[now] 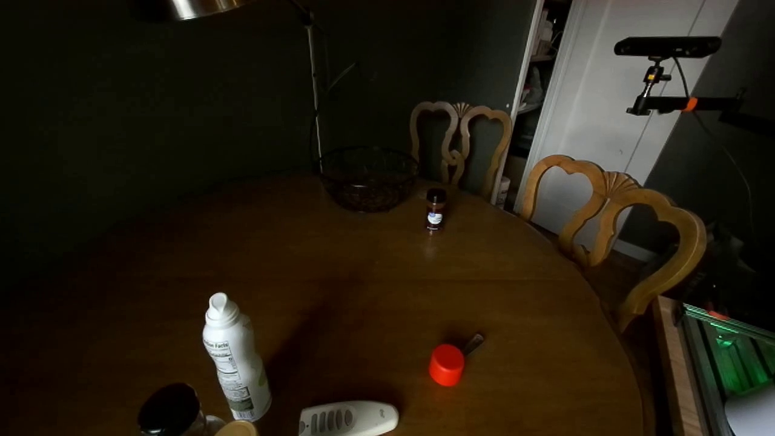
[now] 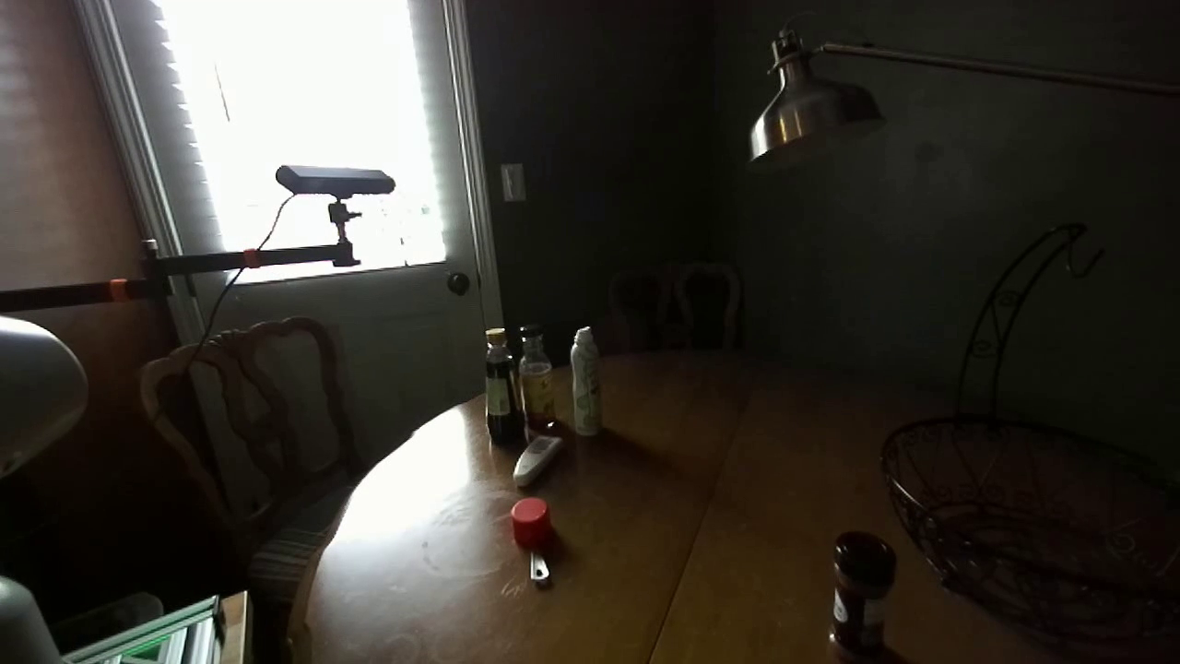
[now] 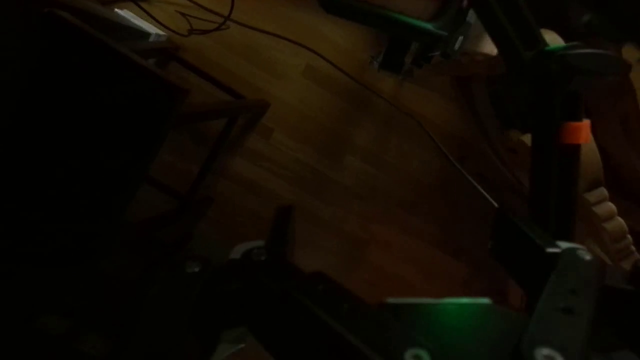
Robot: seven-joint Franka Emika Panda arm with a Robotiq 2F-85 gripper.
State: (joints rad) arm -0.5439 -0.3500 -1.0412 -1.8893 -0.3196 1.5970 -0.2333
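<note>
Dark cable (image 3: 416,120) crosses the floor (image 3: 320,145) beyond the gripper (image 3: 392,222), which stands spread wide.

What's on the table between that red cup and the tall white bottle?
A white remote-like device lies between the red cup and the tall white bottle, as an exterior view shows.

From here, a squat red cylinder (image 1: 447,364) sits on the brown wooden table (image 1: 339,260), right of an oblong white handset (image 1: 350,419) and a tall white bottle (image 1: 237,363). Behind them stands a round black wire basket (image 1: 364,197), a small dark jar (image 1: 435,210) to its right.
</note>
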